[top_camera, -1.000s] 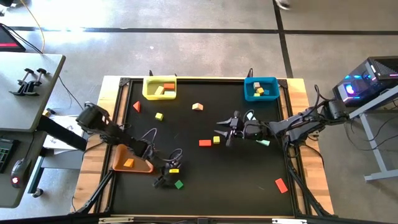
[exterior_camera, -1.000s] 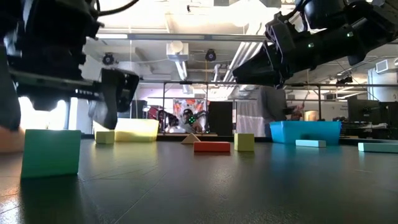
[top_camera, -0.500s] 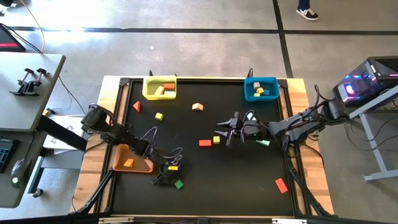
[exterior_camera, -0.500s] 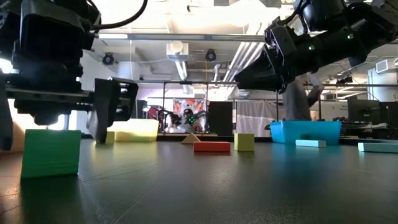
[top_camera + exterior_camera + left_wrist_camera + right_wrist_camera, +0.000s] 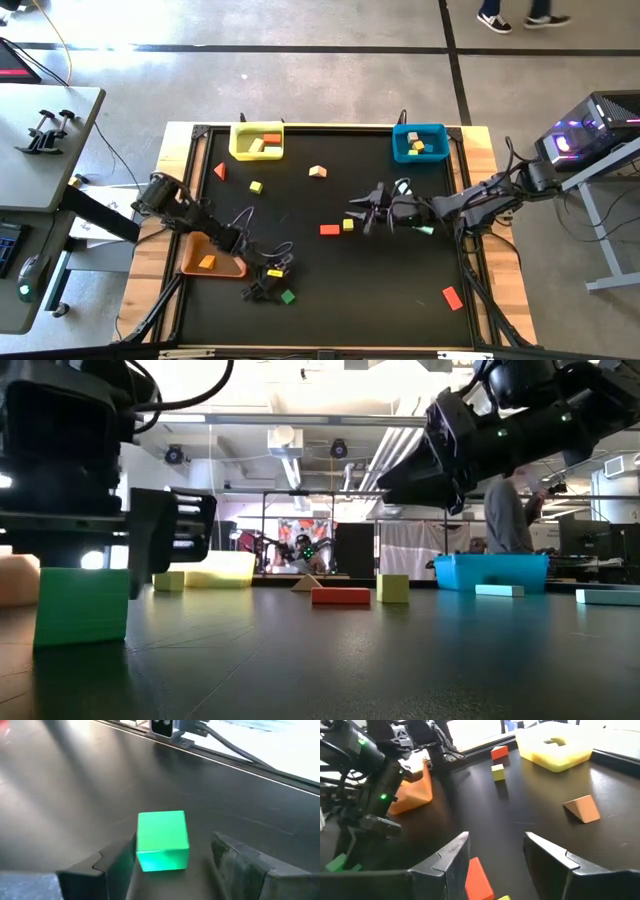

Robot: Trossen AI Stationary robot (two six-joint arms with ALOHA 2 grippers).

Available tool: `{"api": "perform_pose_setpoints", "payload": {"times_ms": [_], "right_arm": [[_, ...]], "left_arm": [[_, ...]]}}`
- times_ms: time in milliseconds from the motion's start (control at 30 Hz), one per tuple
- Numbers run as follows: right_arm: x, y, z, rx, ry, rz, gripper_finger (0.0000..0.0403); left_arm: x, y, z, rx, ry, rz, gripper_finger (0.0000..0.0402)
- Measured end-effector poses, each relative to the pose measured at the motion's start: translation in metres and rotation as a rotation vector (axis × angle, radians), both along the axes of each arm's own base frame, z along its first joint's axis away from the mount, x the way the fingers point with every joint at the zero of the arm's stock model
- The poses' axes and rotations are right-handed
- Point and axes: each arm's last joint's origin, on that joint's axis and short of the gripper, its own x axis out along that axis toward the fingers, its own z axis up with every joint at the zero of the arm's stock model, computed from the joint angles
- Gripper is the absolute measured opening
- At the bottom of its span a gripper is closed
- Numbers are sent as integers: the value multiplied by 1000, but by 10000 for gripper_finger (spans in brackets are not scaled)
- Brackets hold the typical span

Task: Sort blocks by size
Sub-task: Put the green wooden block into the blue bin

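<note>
A green cube (image 5: 287, 296) rests flat on the black table near its front left. My left gripper (image 5: 175, 865) is open and low over the table, one finger on either side of the cube (image 5: 162, 840). My right gripper (image 5: 358, 214) hangs open above the table's middle, over a red bar (image 5: 330, 229) and a small yellow cube (image 5: 348, 224) that lie on the table. In the right wrist view the red bar (image 5: 479, 877) shows between its fingers, below them. My left gripper has one finger (image 5: 117, 865) close against the green cube's side (image 5: 141, 845); I cannot tell whether it touches. The other finger (image 5: 235, 865) stands clear of the cube. The fingers come slanting down, and the cube sits flat on the table.
A yellow bin (image 5: 257, 141) and a blue bin (image 5: 419, 141) stand at the far edge, and an orange bin (image 5: 210, 258) at the left by my left arm. Loose blocks include a red wedge (image 5: 220, 171), a tan wedge (image 5: 318, 171), a mint bar (image 5: 424, 229) and a red bar (image 5: 452, 297).
My left gripper has sunk toward the table and rolled a little, so its fingers now stand lower beside the green cube, which has kept its place. A person beyond the table has walked toward the right.
</note>
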Motion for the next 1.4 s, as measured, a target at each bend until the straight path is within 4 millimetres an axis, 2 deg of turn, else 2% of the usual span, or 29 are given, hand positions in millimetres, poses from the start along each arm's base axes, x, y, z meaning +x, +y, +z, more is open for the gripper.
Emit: {"api": "perform_pose_setpoints", "payload": {"times_ms": [300, 533, 700, 867, 1033, 1167, 1267, 1400], "right_arm": [[-2, 18, 0, 1, -1, 70, 181], [-3, 27, 0, 1, -2, 103, 181], [-4, 32, 0, -5, -1, 124, 181], [-5, 35, 0, -77, 13, 140, 181], [-6, 45, 2, -207, 21, 216, 181], [-4, 53, 7, -449, 34, 353, 181], [0, 56, 13, -645, 41, 432, 181], [8, 56, 24, -851, 57, 475, 181]], "left_arm": [[11, -2, 0, 31, -32, 48, 159], [16, 3, -3, 14, -32, 76, 127], [19, 18, 17, 0, -30, 151, 113], [22, 52, 50, 16, -57, 311, 110], [24, 95, 78, -119, -51, 580, 110], [25, 124, 83, -319, 25, 773, 110], [26, 133, 80, -392, 63, 832, 109], [29, 135, 78, -449, 62, 853, 113]]}}
